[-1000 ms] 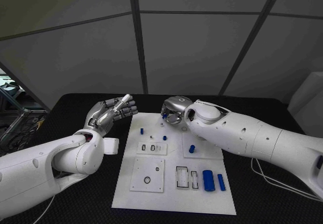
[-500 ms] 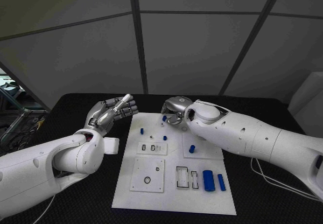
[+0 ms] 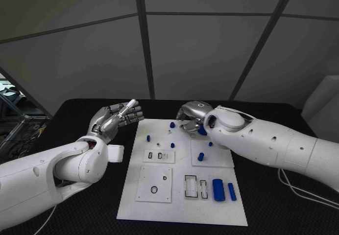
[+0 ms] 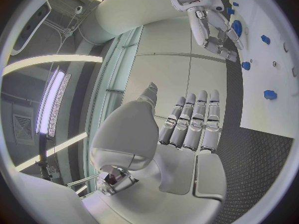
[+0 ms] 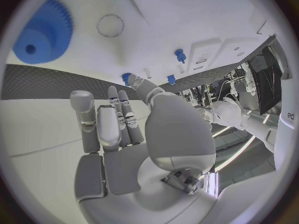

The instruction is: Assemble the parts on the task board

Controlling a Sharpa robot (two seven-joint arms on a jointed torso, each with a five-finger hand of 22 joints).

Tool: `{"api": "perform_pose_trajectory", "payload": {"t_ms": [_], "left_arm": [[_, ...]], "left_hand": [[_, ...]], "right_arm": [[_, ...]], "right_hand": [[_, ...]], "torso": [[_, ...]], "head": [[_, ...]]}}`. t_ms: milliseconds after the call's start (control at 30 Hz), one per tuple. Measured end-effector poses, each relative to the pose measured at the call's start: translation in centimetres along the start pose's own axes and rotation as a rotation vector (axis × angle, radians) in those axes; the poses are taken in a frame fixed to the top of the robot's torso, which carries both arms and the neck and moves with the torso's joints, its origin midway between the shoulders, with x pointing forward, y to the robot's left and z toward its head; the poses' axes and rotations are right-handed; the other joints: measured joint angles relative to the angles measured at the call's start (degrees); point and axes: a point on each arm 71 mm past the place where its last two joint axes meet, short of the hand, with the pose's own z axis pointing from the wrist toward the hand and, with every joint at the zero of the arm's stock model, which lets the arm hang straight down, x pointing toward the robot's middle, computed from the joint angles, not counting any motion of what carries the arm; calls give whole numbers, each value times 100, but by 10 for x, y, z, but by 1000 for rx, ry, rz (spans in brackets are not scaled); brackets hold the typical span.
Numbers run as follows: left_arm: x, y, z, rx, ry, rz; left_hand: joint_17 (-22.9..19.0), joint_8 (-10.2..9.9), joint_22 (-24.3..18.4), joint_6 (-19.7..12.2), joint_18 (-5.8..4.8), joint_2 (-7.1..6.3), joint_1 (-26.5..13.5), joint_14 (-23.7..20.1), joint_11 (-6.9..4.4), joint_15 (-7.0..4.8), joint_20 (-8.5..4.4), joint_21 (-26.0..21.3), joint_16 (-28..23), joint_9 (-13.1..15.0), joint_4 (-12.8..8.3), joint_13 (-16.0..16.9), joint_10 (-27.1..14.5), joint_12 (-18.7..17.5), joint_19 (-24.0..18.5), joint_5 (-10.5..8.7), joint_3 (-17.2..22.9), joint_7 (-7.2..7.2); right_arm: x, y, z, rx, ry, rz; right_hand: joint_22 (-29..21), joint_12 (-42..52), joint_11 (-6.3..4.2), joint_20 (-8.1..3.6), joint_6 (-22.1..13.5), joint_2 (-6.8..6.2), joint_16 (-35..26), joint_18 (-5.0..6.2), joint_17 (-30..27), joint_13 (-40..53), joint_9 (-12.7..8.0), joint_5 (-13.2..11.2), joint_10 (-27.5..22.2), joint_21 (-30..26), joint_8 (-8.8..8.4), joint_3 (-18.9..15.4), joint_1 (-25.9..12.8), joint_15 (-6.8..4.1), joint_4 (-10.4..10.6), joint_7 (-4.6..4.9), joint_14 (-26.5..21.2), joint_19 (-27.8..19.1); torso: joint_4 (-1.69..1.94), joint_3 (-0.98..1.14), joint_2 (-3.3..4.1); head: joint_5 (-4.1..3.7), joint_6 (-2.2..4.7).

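Note:
The white task board (image 3: pixel 182 205) lies in the middle of the black table. A blue peg (image 3: pixel 172 125) stands free near the board's far end, and a blue gear (image 3: pixel 203 130) (image 5: pixel 44 32) lies beside it, partly under my right forearm. My right hand (image 3: pixel 192 114) (image 5: pixel 118 129) hovers over the far end, just above the gear, fingers apart and holding nothing. My left hand (image 3: pixel 116 117) (image 4: pixel 187 129) is raised off the board's left side, fingers straight, palm empty. The left wrist view shows my right hand (image 4: pixel 212 27) above the gear (image 4: pixel 236 27).
More blue parts sit on the board: a peg (image 3: pixel 149 138), a piece (image 3: pixel 201 156) in the middle, and two cylinders (image 3: pixel 218 188) near the front right. Inset plates (image 3: pixel 155 182) with cut-outs lie on the board's left half.
My right hand has moved to the right, away from the blue peg, which now stands uncovered. The left hand has not moved.

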Motion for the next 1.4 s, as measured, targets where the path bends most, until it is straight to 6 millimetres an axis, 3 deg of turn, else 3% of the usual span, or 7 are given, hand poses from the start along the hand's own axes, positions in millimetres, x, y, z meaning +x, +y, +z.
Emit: {"api": "perform_pose_trajectory", "payload": {"t_ms": [233,367,500,600,833,1267,1400], "left_arm": [[-1,0,-1,-1,0,0],[-2,0,-1,-2,-1,0],[-2,0,0,-2,0,0],[-1,0,0,-2,1,-1],[0,1,1,-3,3,-2],[-1,2,2,-4,2,-2],[-1,2,2,-4,2,-1]], "left_hand": [[0,0,0,0,0,0,0,0,0,0,0,0,-22,0,0,0,0,0,0,0,0,0],[0,0,0,0,0,0,0,0,0,0,0,0,-22,0,0,0,0,0,0,0,0,0],[1,0,1,0,0,0,0,0,0,0,0,0,-22,0,0,0,0,0,0,0,0,0],[0,0,1,0,0,0,0,0,0,0,0,0,-22,0,0,0,0,0,0,0,0,0],[-4,0,1,0,0,0,0,0,0,0,0,0,-22,0,0,0,0,0,0,0,0,0],[-4,0,1,0,0,0,0,0,0,0,0,0,-22,0,0,0,0,0,0,0,0,0],[-3,0,-7,0,0,0,0,0,0,0,0,0,-22,0,0,0,0,-24,0,0,0,0]], "right_arm": [[-11,-42,-41,78,-11,75],[-14,-61,-59,136,-1,134],[-13,-77,-68,195,15,179],[-12,-82,-69,223,30,200],[-6,-87,-63,266,71,229],[1,-84,-53,278,111,248],[1,-81,-51,274,118,250]], "right_hand": [[260,504,-154,-92,79,-333,164,0,221,197,0,309,942,140,0,-384,-333,-117,265,-23,-9,213],[479,1368,-303,-207,-34,-434,307,0,429,822,-1,461,1417,259,0,-1154,-325,-250,557,-136,-23,413],[851,2933,-348,-241,-106,-336,600,-94,971,2185,-1,508,1191,465,84,-1901,52,-300,935,-208,-10,698],[1026,4462,-306,-192,-200,-277,791,-94,1281,3771,4,508,991,559,163,-2243,310,-300,1289,-137,-10,806],[1181,5531,-265,-141,-289,-219,924,-93,1319,4963,4,620,995,620,231,-2373,583,-255,1676,-82,-11,856],[1278,6064,-257,-141,-329,-156,1009,-92,1318,5605,17,692,1211,686,362,-2374,704,-255,1746,-81,-11,897],[1310,6223,-265,-150,-295,-125,1027,-183,1318,5797,23,692,1308,687,400,-2374,735,-255,1746,-114,-11,928]], "torso": [[-51,12,-25],[-84,26,-42],[-103,36,-52],[-106,40,-52],[-105,43,-46],[-96,35,-42],[-96,35,-43]], "head": [[-15,14],[-19,14],[-40,23],[-63,29],[-94,23],[-77,-21],[-68,-32]]}}
